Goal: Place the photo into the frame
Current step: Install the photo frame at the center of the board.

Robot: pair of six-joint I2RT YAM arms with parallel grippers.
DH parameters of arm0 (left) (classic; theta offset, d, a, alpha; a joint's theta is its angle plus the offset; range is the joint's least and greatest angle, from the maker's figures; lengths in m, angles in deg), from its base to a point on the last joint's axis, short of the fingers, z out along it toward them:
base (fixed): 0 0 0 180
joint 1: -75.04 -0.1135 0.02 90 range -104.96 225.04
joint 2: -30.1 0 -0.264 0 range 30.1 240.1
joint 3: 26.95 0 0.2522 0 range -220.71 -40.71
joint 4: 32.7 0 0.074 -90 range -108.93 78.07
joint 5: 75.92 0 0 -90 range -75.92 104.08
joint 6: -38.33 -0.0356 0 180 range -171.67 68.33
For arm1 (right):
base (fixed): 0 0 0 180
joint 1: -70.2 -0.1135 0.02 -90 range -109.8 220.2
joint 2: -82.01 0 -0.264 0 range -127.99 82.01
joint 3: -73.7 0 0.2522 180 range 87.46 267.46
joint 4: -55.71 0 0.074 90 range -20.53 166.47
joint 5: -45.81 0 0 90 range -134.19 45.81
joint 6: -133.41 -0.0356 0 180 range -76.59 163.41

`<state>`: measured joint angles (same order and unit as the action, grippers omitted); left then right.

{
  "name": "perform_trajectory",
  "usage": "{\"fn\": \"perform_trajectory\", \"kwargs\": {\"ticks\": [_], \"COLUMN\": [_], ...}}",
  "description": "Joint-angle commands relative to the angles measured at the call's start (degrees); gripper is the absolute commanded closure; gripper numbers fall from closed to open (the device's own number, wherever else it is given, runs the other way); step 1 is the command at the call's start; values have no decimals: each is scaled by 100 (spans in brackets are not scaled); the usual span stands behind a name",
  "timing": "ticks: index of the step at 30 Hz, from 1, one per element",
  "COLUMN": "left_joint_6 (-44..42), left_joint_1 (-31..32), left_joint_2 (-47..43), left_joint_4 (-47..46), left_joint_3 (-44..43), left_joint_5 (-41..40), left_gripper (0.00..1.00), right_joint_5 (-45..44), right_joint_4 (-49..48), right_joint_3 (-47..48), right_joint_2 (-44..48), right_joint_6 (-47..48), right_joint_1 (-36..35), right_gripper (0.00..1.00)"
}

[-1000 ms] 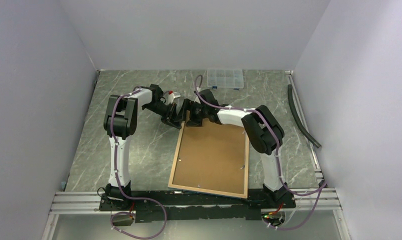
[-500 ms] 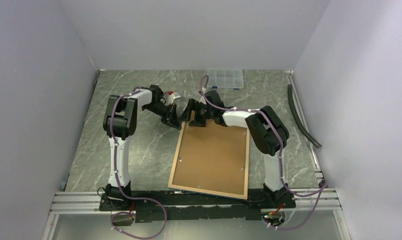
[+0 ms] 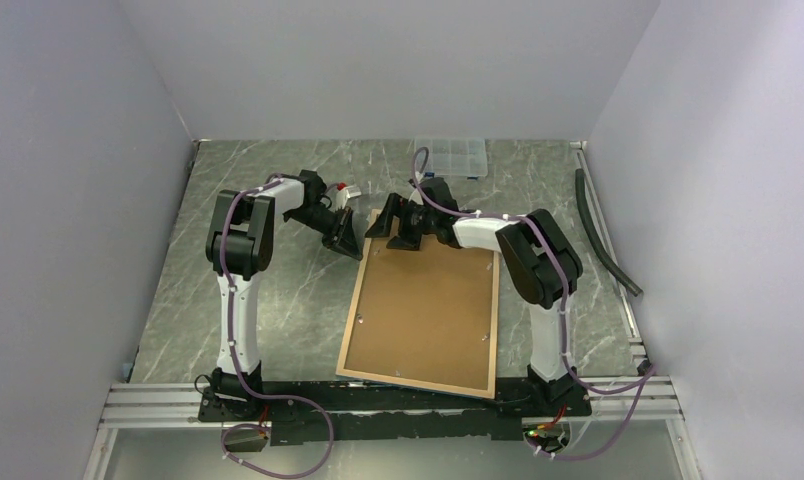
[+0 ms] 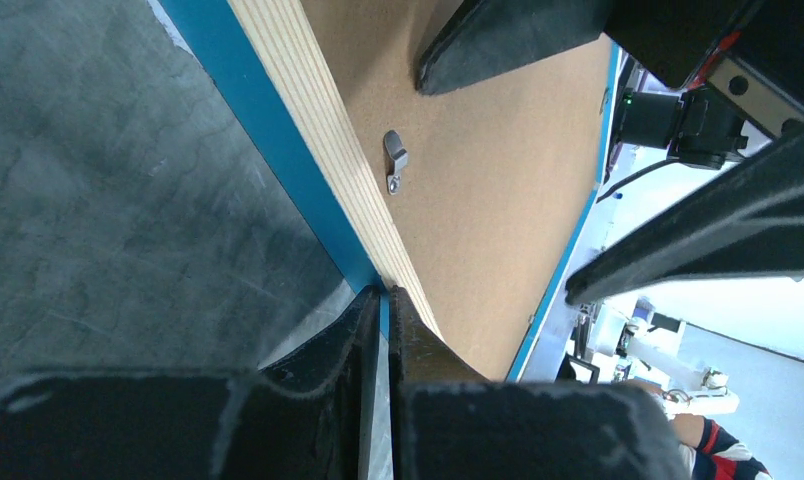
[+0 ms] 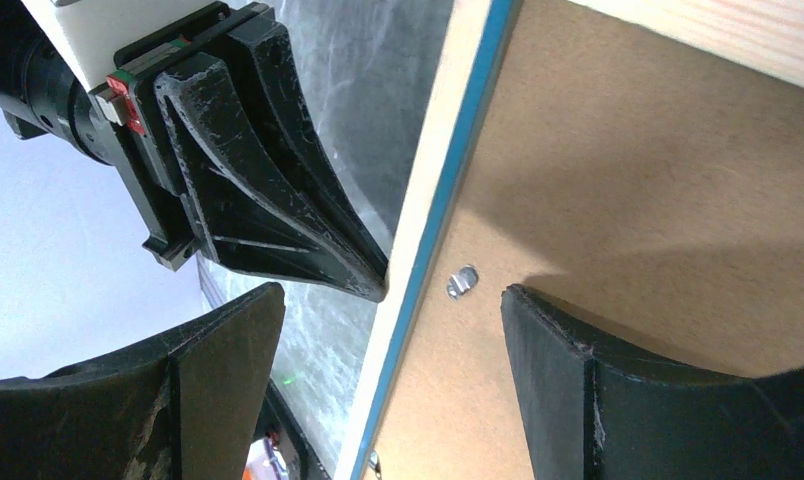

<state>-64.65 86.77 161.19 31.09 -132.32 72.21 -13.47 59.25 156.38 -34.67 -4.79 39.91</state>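
The frame (image 3: 423,310) lies back-side up at the middle of the table (image 3: 278,300), its brown board facing the camera. At its upper-left corner, the left gripper (image 3: 350,245) has its fingers pressed together, tips against the frame's edge. The right gripper (image 3: 390,234) is spread wide, straddling that rim above a small metal clip (image 5: 462,281).

The frame (image 4: 308,110) shows pale, straight-grained wood on its rear side, edged with a bright blue strip. The backing board (image 3: 428,310) lying in it is plain mid-brown and carries a small silver clip (image 4: 395,160). The counter (image 3: 278,290) has a dark grey-green marble pattern with thin pale veins. The left arm (image 3: 236,300) and right arm (image 3: 546,340) are white with black joints. The left hand (image 3: 350,243) and right hand (image 3: 392,232) are matt black. The compartment box (image 3: 452,156) is clear, the hose (image 3: 603,240) black, the walls (image 3: 398,70) pale lilac-grey.
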Motion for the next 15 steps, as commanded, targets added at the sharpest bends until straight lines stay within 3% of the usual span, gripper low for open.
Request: {"fn": "perform_trajectory", "kwargs": {"ticks": [1, 15], "left_joint_6": [-230, -232], "left_joint_1": [111, 113], "left_joint_2": [72, 70], "left_joint_4": [25, 1], "left_joint_3": [131, 139], "left_joint_5": [-589, -546], "left_gripper": [88, 89], "right_joint_5": [101, -445], "right_joint_4": [108, 661], "right_joint_3": [209, 264], "right_joint_2": [-337, -295], "right_joint_6": [-68, -101], "right_joint_1": [-258, -355], "right_gripper": [16, 16]}}
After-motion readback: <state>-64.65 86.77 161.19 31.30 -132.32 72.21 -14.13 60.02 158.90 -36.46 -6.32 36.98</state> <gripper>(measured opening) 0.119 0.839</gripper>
